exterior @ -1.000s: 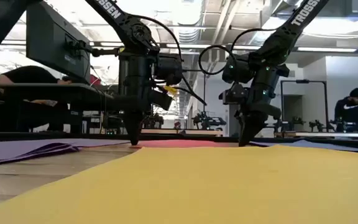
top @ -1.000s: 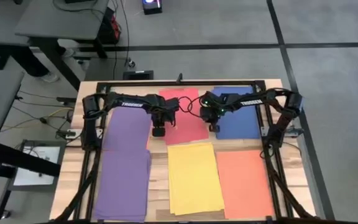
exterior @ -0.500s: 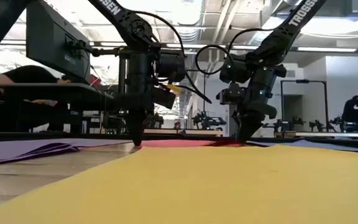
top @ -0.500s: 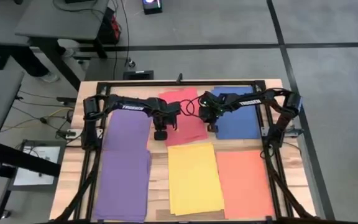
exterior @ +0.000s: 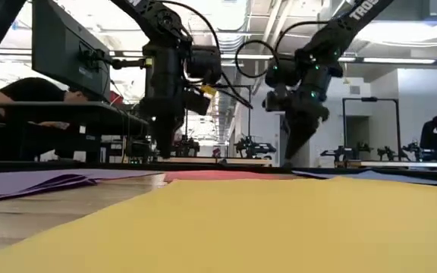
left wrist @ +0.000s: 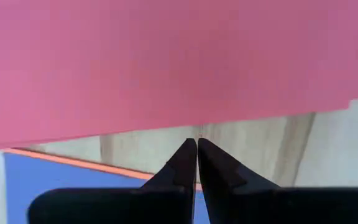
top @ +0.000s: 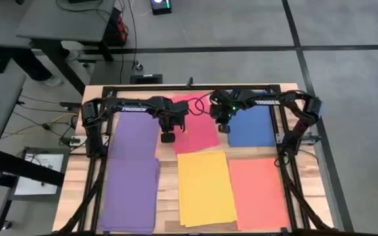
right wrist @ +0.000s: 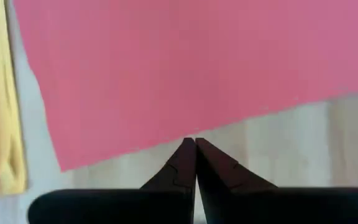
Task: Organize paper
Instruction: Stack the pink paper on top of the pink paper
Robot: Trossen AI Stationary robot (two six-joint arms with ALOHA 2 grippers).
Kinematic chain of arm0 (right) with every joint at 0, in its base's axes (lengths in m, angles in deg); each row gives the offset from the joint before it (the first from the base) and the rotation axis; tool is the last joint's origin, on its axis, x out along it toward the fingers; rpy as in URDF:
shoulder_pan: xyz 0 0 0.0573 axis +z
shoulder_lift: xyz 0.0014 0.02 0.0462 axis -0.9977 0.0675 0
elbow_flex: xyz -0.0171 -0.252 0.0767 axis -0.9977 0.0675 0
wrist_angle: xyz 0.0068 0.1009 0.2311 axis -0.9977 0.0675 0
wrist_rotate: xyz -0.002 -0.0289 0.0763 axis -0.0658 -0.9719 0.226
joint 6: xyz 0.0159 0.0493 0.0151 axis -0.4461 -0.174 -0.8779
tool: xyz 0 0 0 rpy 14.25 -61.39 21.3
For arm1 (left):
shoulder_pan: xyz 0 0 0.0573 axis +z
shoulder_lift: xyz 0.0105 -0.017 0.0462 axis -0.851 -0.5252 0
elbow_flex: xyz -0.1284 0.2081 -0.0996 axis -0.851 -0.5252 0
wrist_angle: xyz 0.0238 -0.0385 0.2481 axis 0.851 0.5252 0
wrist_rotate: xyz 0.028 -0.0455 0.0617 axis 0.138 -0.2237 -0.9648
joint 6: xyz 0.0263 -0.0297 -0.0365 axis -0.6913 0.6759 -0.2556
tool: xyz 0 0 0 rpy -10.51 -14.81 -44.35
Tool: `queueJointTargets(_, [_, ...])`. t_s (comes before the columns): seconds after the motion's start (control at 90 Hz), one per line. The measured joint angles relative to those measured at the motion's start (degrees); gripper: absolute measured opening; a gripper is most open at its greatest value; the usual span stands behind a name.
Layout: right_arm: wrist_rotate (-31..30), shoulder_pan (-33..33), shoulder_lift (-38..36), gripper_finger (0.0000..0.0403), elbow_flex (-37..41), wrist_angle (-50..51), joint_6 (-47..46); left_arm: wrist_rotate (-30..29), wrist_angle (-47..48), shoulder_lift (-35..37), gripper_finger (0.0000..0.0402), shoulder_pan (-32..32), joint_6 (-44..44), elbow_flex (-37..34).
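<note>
Coloured paper lies flat on the wooden table in stacks: red (top: 194,124) at the far middle, blue (top: 253,128) to its right, purple (top: 135,167) on the left, yellow (top: 205,187) and orange (top: 258,193) near the front. My left gripper (top: 167,137) is shut and hangs just off the red sheet's near left corner (left wrist: 166,62). My right gripper (top: 223,128) is shut too, beside the red sheet's right edge (right wrist: 197,68). In the low view both sets of tips (exterior: 160,155) (exterior: 287,159) are above the table.
A black metal frame (top: 189,88) runs round the table's far and side edges and carries both arms. Bare wood shows between the stacks (top: 169,177). People sit at desks in the room behind (exterior: 29,95) (exterior: 435,129).
My right gripper moved a little toward the table's left and pushed the red sheet's right edge, which humped up briefly and now lies flat again. Both grippers, still shut, have since risen off the table and gone slightly toward the far edge.
</note>
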Motion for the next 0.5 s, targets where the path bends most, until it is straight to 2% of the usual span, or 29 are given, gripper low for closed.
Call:
queueJointTargets(0.111, [-0.4,0.9,0.0,0.0,-4.1,0.5,-3.8,-0.1,0.9,2.5,0.0,0.7,0.9,1.2])
queueJointTargets(0.244, [-0.4,2.7,0.9,0.0,-5.3,-6.2,-7.0,-0.3,3.0,6.9,0.0,2.5,2.9,1.6])
queueJointTargets(0.367, [-0.3,4.0,4.7,0.0,-5.3,-11.4,-11.7,-0.3,3.8,11.9,0.0,4.8,6.7,1.6])
queueJointTargets(0.5, [-0.3,5.8,8.8,0.0,-5.3,-11.7,-12.4,-0.7,3.9,16.3,0.0,7.1,9.3,1.6])
